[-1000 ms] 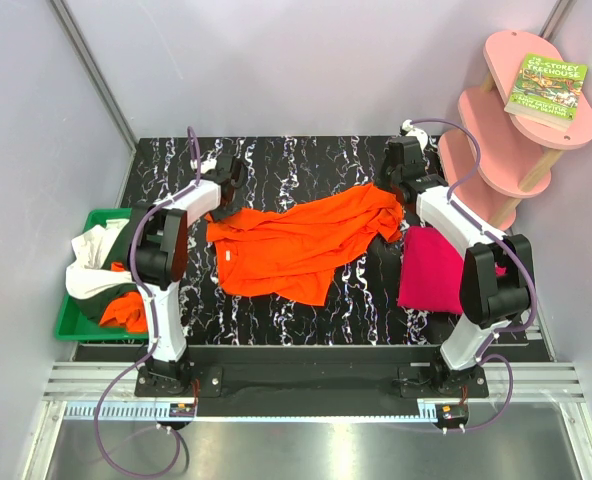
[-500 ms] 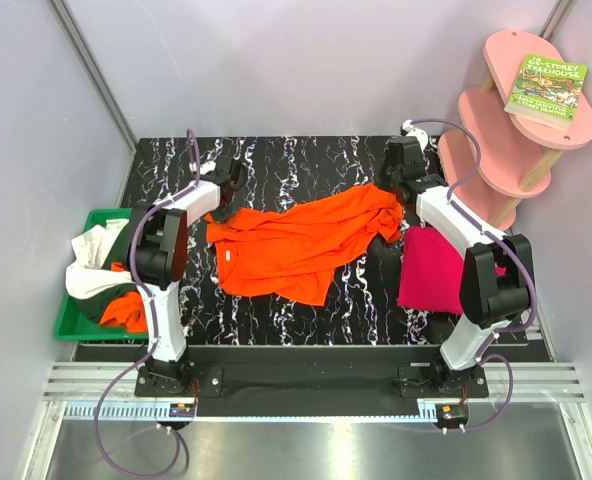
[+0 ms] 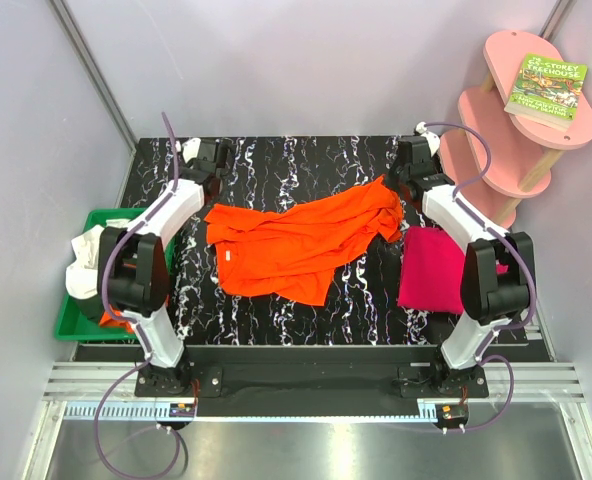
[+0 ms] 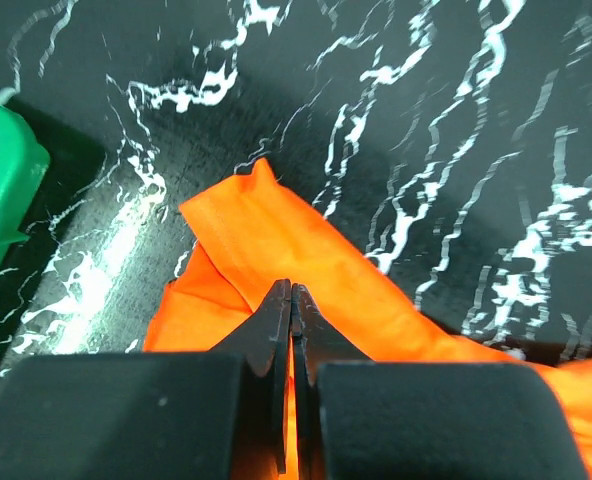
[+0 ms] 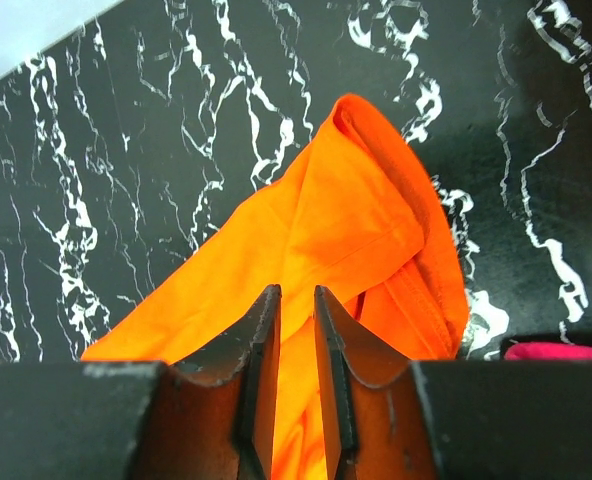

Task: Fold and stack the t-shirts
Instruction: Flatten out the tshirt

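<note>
A bright orange t-shirt [image 3: 296,245] lies spread and creased across the middle of the black marbled table. My left gripper [image 3: 212,172] is over its back left corner; in the left wrist view [image 4: 290,288] the jaws are pressed together above the orange cloth [image 4: 276,230]. My right gripper [image 3: 404,178] is at the shirt's back right corner, which is drawn up into a point. In the right wrist view [image 5: 296,292] the jaws stand a narrow gap apart with the orange cloth [image 5: 346,200] below them. A folded magenta-pink t-shirt [image 3: 431,268] lies at the right.
A green bin [image 3: 71,325] at the table's left edge holds a white shirt [image 3: 81,270] and an orange one [image 3: 116,318]; the bin's corner shows in the left wrist view [image 4: 1,190]. A pink shelf [image 3: 506,130] with a book [image 3: 546,90] stands at the back right.
The left arm has risen from the shirt's corner; the right arm has barely moved. The left arm has stretched out. The shirt's back right corner has stayed as it was.
</note>
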You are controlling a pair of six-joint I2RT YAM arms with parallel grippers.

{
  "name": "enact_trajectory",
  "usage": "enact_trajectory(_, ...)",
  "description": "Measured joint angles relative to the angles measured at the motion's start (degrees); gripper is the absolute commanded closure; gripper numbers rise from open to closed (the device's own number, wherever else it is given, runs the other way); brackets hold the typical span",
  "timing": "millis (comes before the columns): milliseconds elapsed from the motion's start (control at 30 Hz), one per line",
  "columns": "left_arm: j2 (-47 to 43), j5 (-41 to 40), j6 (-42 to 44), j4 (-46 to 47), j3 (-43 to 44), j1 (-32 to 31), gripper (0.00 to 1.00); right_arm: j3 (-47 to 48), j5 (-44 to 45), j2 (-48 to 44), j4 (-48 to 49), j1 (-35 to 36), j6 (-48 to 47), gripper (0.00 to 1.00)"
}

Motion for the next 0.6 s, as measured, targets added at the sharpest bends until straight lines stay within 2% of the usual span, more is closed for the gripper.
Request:
enact_trajectory(67,-0.6,-0.1,0.3,-0.1,0.3,0.0,0.71,0.0,-0.5,0.4,-0.1,0.0,0.1,0.73)
enact_trajectory(100,-0.6,-0.3,0.6,-0.1,0.5,0.0,0.57,0.0,-0.5,0.5,-0.1,0.0,0.2,0.73)
enact_trajectory(167,0.3,-0.8,0.8,-0.7,0.9,0.0,0.49,0.0,-0.9,0.5,0.0,0.0,0.1,0.73)
enact_trajectory(300,4.7,-2.1,0.3,-2.3,2.7,0.5,0.47,0.0,-1.0,0.5,0.0,0.0,0.0,0.72)
enact_trajectory(600,12.6,-2.6,-0.4,-5.5,4.5,4.0,0.51,-0.7,-1.0,0.5,0.0,0.0,-0.3,0.72)
